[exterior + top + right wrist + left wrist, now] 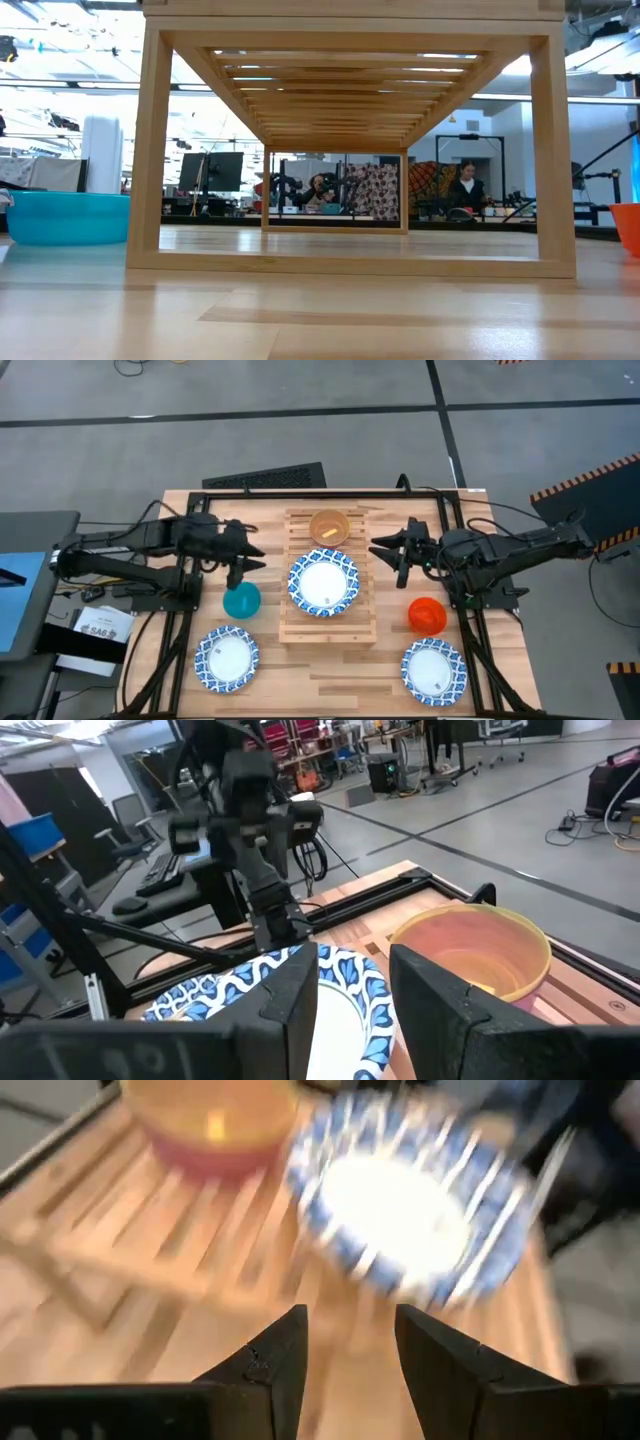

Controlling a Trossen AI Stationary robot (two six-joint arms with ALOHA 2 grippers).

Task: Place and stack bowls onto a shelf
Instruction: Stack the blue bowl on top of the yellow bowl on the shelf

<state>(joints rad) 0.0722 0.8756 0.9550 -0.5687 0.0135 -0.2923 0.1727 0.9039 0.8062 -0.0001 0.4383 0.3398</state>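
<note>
Two bowls on the shelf (330, 628) at the centre of the high view: a yellow bowl (329, 527) at its upper end, and just below it a blue-rimmed bowl (323, 582) with white centre, filling the middle of the slats. Left of the shelf, on the table (270, 680), a teal bowl (241, 600); lower left, a second blue-rimmed bowl (226, 658). Right of the shelf, a red bowl (427, 615); lower right, a third blue-rimmed bowl (434, 669). Left gripper (252, 556) at centre left of the high view, just above the teal bowl and pointing toward the shelf, fingers (275, 1365) parted by a narrow gap in its wrist view and holding nothing. Right gripper (385, 549) at centre right, beside the right edge of the shelf, near the yellow bowl; fingers (300, 995) slightly apart in its wrist view, empty as well. Seen level in the low view: shelf legs and slats across the middle, teal bowl at left edge, red bowl at right edge. Far behind, under the shelf, a seated person (466, 188) in the room.
</note>
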